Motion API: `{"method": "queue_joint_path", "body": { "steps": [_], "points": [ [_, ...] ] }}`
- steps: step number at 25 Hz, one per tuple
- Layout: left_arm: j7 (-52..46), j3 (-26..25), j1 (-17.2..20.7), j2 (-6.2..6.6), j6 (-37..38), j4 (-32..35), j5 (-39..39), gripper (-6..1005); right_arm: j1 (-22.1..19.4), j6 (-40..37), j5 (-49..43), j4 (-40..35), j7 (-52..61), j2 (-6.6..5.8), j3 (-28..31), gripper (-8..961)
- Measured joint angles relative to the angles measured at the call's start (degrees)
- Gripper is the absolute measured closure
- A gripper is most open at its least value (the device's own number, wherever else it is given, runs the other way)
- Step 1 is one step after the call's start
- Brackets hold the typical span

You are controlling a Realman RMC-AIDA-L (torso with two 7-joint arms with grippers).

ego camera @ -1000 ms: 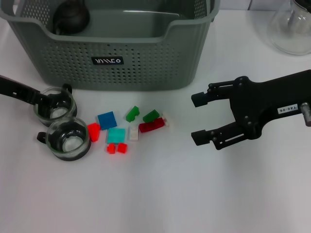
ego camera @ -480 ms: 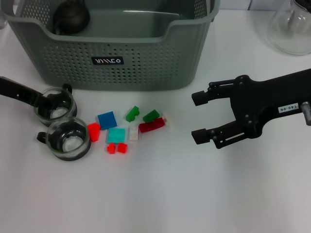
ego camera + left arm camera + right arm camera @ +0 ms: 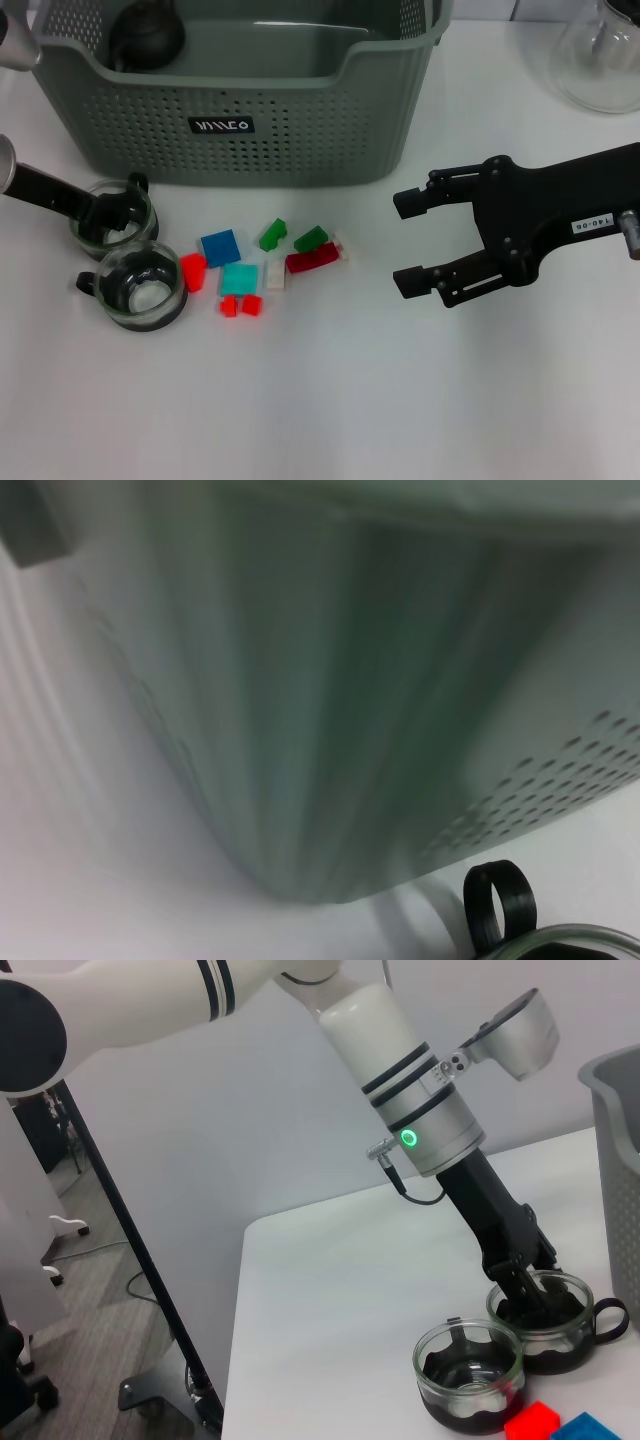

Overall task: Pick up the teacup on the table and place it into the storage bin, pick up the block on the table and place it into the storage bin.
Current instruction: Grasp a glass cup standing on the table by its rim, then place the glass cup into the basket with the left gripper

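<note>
Beside the storage bin [image 3: 230, 100], the left gripper [image 3: 108, 212] reaches into the rear teacup [image 3: 115, 218], its fingers mostly open. Right gripper [image 3: 412, 243] hovers open, right of the scattered blocks [image 3: 265, 265].

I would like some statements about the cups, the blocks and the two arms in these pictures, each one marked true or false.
1. The left end effector reaches into the cup nearer the storage bin. True.
2. Both glass cups already lie inside the bin. False: the far cup and the near cup stand on the table in front of it.
3. The right end effector is open and holds nothing. True.
4. The right end effector grips the blue block. False: that block lies on the table among the other blocks.
5. A dark round object sits inside the bin. True.
</note>
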Motion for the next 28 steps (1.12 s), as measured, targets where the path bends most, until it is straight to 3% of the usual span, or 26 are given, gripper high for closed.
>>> {"method": "queue_joint_path", "body": {
  "steps": [2, 13, 24, 28],
  "points": [
    [-0.01, 0.02, -0.15, 0.00, -0.52, -0.49, 0.05, 263, 0.00, 0.00, 0.00, 0.00, 0.03, 0.00, 0.00, 28],
    [-1.38, 0.97, 0.54, 0.00, -3.63, -0.56, 0.10, 711, 0.00, 0.01, 0.04, -0.23, 0.25, -0.01, 0.23, 29],
    [-1.51, 0.31, 2.12, -0.08, -1.97, 3.86, -0.08, 923, 0.00, -0.09, 0.31, -0.46, 0.19, -0.09, 0.86, 28],
    [-1.60, -0.26, 3.50, -0.08, 0.68, 6.94, -0.42, 939, 0.00, -0.18, 0.26, -0.28, -0.04, -0.14, 1.60, 28]
  ]
}}
